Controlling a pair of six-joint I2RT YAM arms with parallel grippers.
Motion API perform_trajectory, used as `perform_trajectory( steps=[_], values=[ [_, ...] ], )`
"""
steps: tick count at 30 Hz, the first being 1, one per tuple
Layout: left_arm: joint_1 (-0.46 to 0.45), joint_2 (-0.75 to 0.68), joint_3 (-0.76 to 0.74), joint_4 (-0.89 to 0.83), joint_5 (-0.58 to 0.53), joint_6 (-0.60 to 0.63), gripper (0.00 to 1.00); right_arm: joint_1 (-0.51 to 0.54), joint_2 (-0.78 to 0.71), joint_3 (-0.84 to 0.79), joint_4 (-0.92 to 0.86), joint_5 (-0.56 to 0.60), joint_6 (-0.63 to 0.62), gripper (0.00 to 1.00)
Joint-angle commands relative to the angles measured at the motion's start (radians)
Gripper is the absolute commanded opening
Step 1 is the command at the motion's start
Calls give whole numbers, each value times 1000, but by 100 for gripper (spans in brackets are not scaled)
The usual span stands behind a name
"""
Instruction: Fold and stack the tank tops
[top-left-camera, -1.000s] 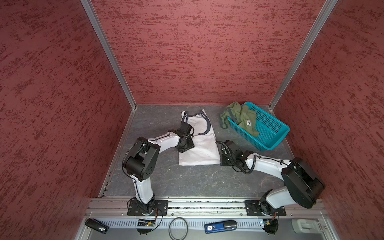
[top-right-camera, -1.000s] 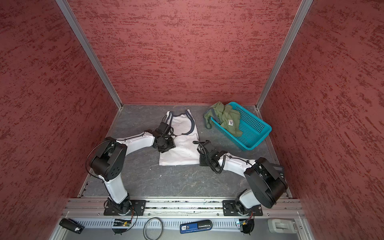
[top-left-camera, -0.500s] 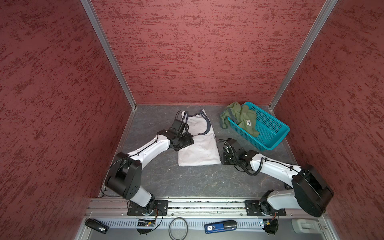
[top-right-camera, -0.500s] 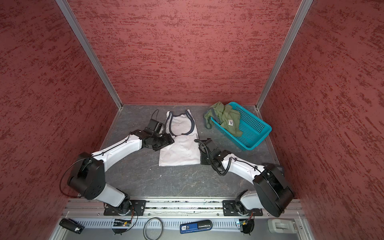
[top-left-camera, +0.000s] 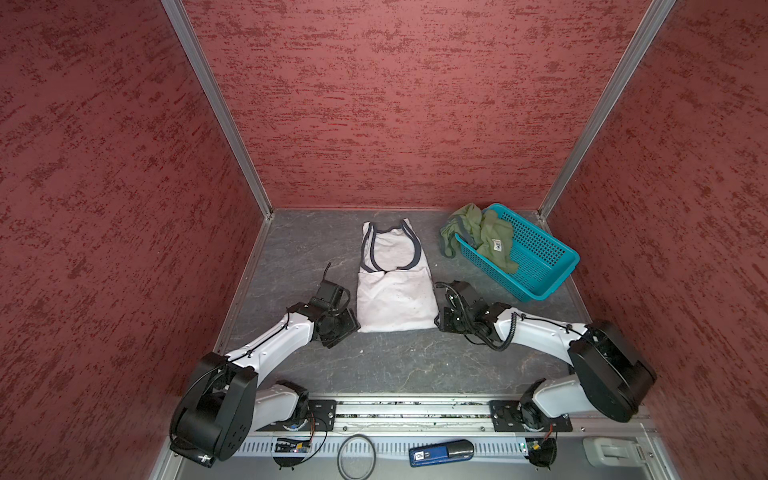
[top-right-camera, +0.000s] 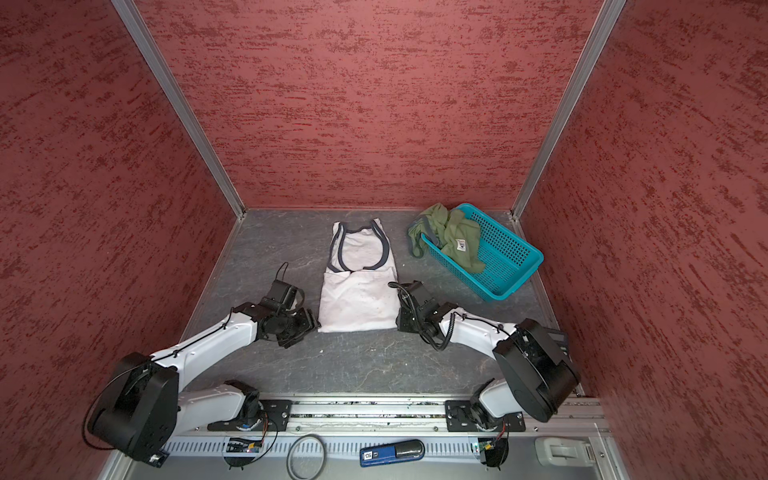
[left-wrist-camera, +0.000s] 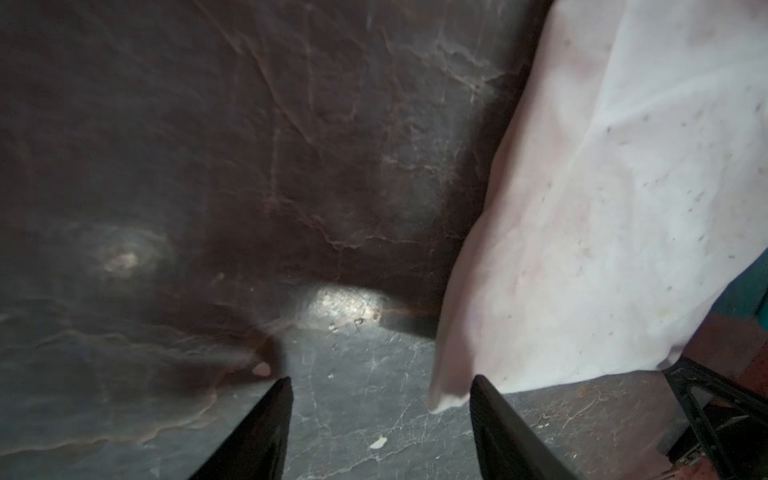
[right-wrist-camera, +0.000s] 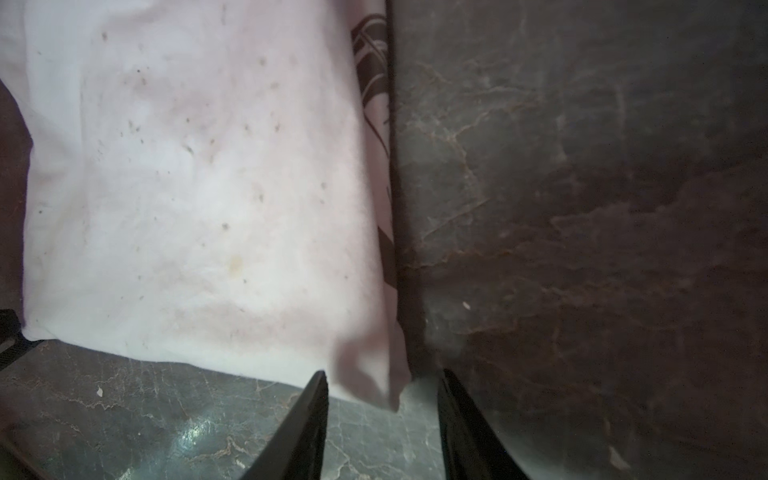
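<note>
The white tank top (top-left-camera: 395, 299) (top-right-camera: 357, 299) lies folded flat mid-table, its dark-trimmed straps toward the back wall. An olive green tank top (top-left-camera: 492, 239) (top-right-camera: 459, 237) is crumpled over the far left end of the teal basket. My left gripper (top-left-camera: 347, 328) (left-wrist-camera: 382, 379) is open at the white top's (left-wrist-camera: 602, 208) near-left corner, and that corner lies just inside one finger. My right gripper (top-left-camera: 441, 322) (right-wrist-camera: 383, 373) is open at the near-right corner. The white top's (right-wrist-camera: 187, 187) corner lies loosely between its jaws, touching neither.
The teal mesh basket (top-left-camera: 538, 257) (top-right-camera: 500, 257) stands at the back right, close behind my right arm. Red walls close in three sides. A metal rail (top-left-camera: 407, 409) runs along the near edge, with a blue device (top-left-camera: 440, 453) and a black ring (top-left-camera: 356, 457) beyond it.
My left gripper drew back from the white top's left side to its near-left corner. My right gripper went from shut to open at the near-right corner and let the cloth go.
</note>
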Motion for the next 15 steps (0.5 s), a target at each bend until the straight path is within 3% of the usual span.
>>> perform_trajectory(
  steps=[1, 7, 15],
  values=[
    [-26, 15, -18, 125, 46, -41, 65, -6, 37, -16, 65, -5, 33, 44],
    [-72, 77, -39, 179, 35, -71, 56, -5, 83, -38, 125, -32, 38, 38],
    [-108, 99, -2, 192, 32, -79, 22, -2, 64, -44, 138, -64, 38, 9]
  ],
)
